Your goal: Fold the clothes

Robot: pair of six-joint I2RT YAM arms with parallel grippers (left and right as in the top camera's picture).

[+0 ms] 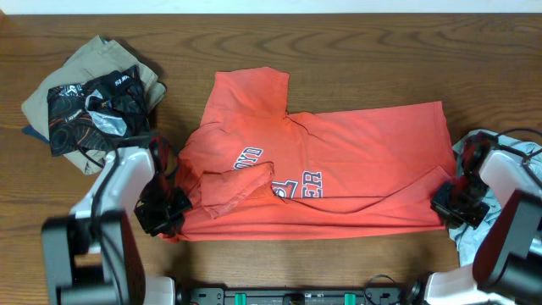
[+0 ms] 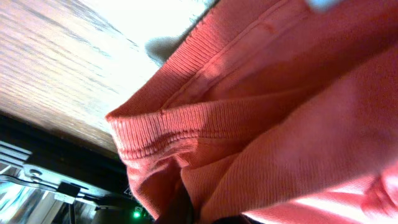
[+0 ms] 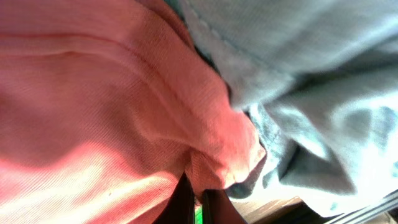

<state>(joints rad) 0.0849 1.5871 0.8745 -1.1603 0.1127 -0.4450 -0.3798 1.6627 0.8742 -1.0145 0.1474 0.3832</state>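
An orange-red sweatshirt (image 1: 339,161) with printed letters lies across the middle of the table, one sleeve folded over its chest. My left gripper (image 1: 163,213) is shut on the sweatshirt's front left corner; the left wrist view shows its ribbed hem (image 2: 186,124) bunched at the jaws (image 2: 208,214). My right gripper (image 1: 450,206) is shut on the front right corner. The right wrist view shows orange cloth (image 3: 124,112) pinched between the dark fingers (image 3: 198,202).
A pile of clothes (image 1: 89,97), khaki with a black patterned piece on top, lies at the back left. A light grey-blue garment (image 1: 474,233) lies under my right arm at the right edge, filling much of the right wrist view (image 3: 311,81).
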